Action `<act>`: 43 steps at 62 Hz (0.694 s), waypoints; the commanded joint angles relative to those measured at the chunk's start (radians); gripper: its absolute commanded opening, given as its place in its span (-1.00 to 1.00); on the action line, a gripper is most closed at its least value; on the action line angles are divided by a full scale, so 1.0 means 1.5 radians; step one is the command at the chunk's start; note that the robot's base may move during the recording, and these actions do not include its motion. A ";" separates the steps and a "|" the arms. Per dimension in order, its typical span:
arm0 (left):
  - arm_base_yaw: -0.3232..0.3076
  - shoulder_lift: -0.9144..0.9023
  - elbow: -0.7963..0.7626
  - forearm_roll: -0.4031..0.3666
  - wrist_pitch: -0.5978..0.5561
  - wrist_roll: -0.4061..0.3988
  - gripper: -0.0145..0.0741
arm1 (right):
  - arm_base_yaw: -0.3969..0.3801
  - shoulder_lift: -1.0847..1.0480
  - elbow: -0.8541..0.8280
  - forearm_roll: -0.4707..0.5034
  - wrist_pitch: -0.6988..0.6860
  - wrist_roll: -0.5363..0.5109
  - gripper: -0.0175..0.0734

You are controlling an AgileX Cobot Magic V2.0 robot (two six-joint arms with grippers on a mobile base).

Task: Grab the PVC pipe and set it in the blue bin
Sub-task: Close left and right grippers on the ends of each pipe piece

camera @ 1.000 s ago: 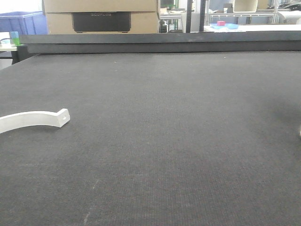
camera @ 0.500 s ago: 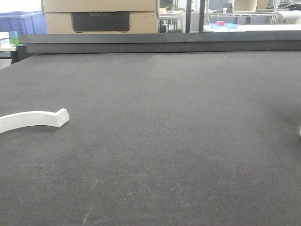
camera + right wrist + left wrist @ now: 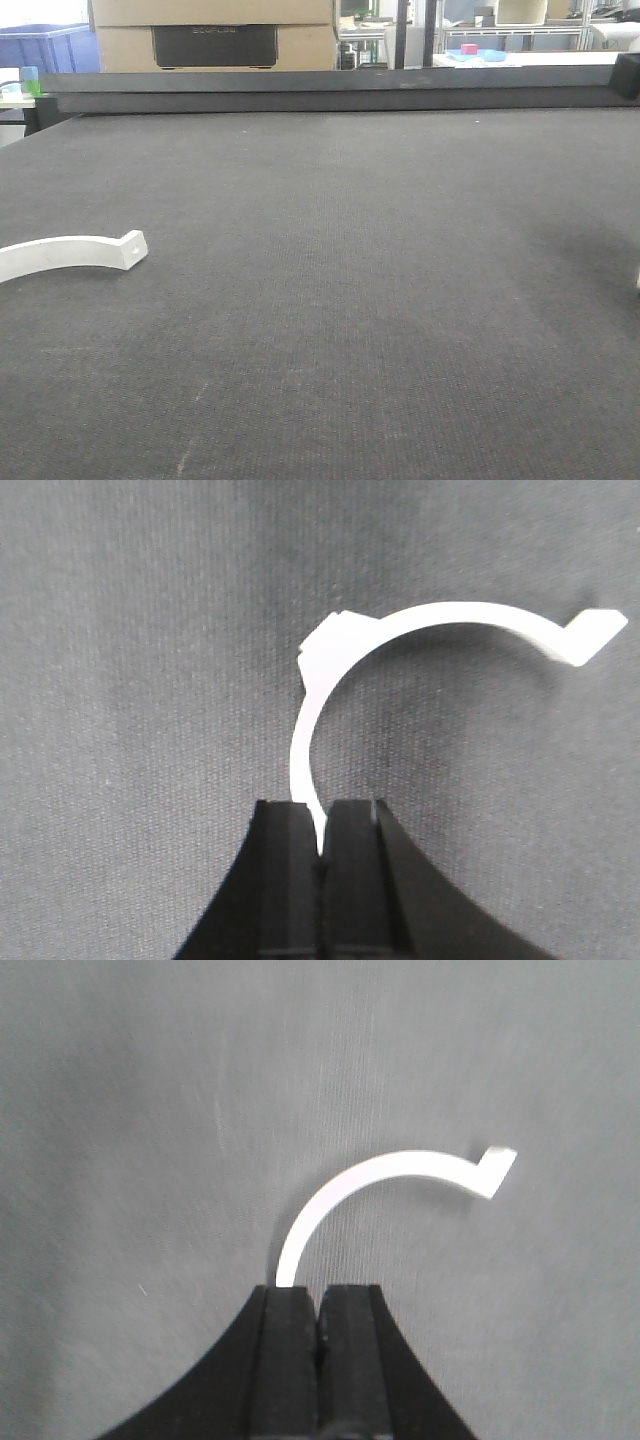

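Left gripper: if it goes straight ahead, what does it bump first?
Probably the curved white strip: its near end shows right at the left gripper's shut tips, though it may lie lower, on the mat.

Rough woven grey mat (image 3: 400,300); smooth matt white plastic strip (image 3: 60,252).

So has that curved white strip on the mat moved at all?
No. The curved white strip sits where it was against the cardboard box behind.
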 commanded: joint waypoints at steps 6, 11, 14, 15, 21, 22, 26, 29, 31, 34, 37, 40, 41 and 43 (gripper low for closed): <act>0.002 0.056 -0.005 -0.024 0.025 0.005 -0.92 | 0.000 0.017 0.004 -0.009 0.001 0.002 -0.87; 0.002 0.070 -0.005 -0.030 0.025 0.005 -0.92 | 0.000 0.021 0.019 -0.006 -0.006 0.002 -0.67; 0.002 0.074 -0.004 -0.031 0.024 0.005 -0.92 | 0.000 0.023 0.030 -0.005 -0.015 0.002 -0.48; 0.002 0.075 -0.004 -0.031 0.024 0.005 -0.92 | 0.000 0.023 0.034 -0.005 -0.020 0.002 -0.42; 0.002 0.075 -0.003 -0.031 0.008 0.005 -0.92 | 0.000 0.023 0.066 -0.002 -0.052 0.002 -0.15; 0.002 0.075 -0.003 -0.031 0.006 0.005 -0.92 | 0.000 0.023 0.071 0.000 -0.058 0.002 -0.12; 0.002 0.075 0.000 -0.031 -0.005 0.005 -0.92 | 0.000 0.024 0.092 0.009 -0.080 0.002 -0.13; 0.002 0.075 0.007 -0.032 -0.008 0.005 -0.92 | 0.000 0.024 0.095 0.012 -0.087 0.002 -0.16; 0.002 0.075 0.013 -0.031 -0.010 0.005 -0.92 | 0.000 0.025 0.095 0.012 -0.091 0.002 -0.18; 0.002 0.075 0.024 -0.031 -0.013 0.005 -0.92 | 0.000 0.024 0.095 0.012 -0.097 0.002 -0.22; 0.002 0.075 0.034 -0.031 -0.018 0.005 -0.92 | 0.000 0.024 0.095 0.012 -0.100 0.002 -0.24; 0.002 0.075 0.047 -0.033 -0.022 0.005 -0.92 | 0.000 0.024 0.095 0.012 -0.103 0.002 -0.25; 0.002 0.075 0.050 -0.033 -0.024 0.005 -0.92 | 0.000 0.024 0.095 0.012 -0.103 0.002 -0.25; 0.002 0.075 0.055 -0.034 -0.025 0.005 -0.92 | 0.000 0.024 0.095 0.012 -0.108 0.002 -0.25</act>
